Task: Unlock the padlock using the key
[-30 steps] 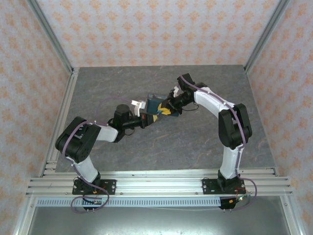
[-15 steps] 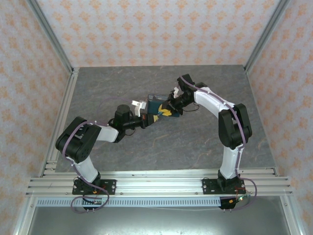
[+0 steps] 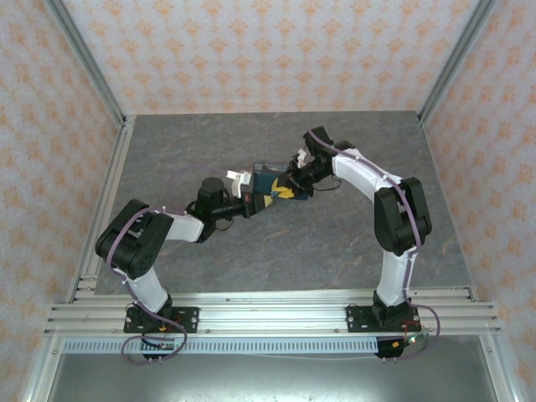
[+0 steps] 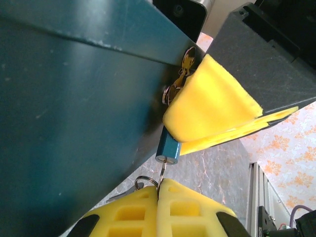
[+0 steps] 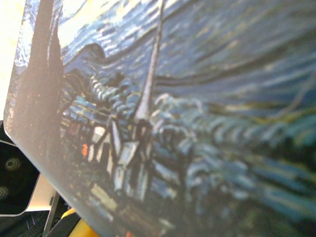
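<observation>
Tin (image 3: pixel 266 177): blue and yellow box near the middle of the grey table (image 3: pixel 352 243), slightly toward 12 o'clock, with both arms meeting at it.
Tin lid (image 5: pixel 197 98): painted night-village scene, very close to the right wrist camera.
Padlock (image 4: pixel 168 148): small teal-blue body against the tin's dark side. Its top is hidden under a yellow pad (image 4: pixel 212 103), and its keyhole end points to 6 o'clock.
Shackle (image 4: pixel 183 61): thin metal at the tin's edge, at 12 o'clock from the body and partly hidden.
Key (image 4: pixel 162 172): thin metal shaft at 6 o'clock of the padlock, its tip at the keyhole end. How deep it sits cannot be told.
Key ring (image 4: pixel 145 181): wire loop just beside the shaft, at 8 o'clock.
Left gripper (image 4: pixel 158 190): reaches in from 8 o'clock, yellow pads pressed together, pinching the key.
Right gripper (image 4: pixel 173 126): reaches in from 2 o'clock, jaws narrow, clamped around the padlock.
</observation>
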Controlling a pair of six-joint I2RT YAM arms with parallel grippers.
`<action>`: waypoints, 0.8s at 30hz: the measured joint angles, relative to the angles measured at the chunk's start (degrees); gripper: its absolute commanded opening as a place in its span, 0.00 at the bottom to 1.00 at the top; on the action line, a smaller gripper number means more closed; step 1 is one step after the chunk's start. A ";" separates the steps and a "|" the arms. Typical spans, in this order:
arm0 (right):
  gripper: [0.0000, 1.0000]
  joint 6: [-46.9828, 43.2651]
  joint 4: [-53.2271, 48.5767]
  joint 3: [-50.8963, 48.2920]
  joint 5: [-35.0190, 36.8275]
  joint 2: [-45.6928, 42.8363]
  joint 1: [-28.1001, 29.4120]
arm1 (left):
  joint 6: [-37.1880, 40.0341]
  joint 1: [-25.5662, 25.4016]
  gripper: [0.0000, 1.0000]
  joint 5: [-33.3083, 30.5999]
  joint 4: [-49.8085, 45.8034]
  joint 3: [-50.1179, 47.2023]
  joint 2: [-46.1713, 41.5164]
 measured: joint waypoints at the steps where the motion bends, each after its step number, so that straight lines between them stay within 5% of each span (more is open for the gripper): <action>1: 0.00 0.20 0.13 0.00 0.07 0.00 0.11 | -0.33 -0.20 0.00 -0.11 -0.04 0.04 0.00; 13: 0.00 3.06 4.63 -2.16 1.49 -0.04 0.15 | -1.60 -0.96 0.00 -3.06 -2.73 1.36 0.85; 24: 0.00 3.67 6.93 -2.91 2.69 -0.13 1.77 | 0.04 -2.12 0.28 -4.87 -7.45 1.79 -0.59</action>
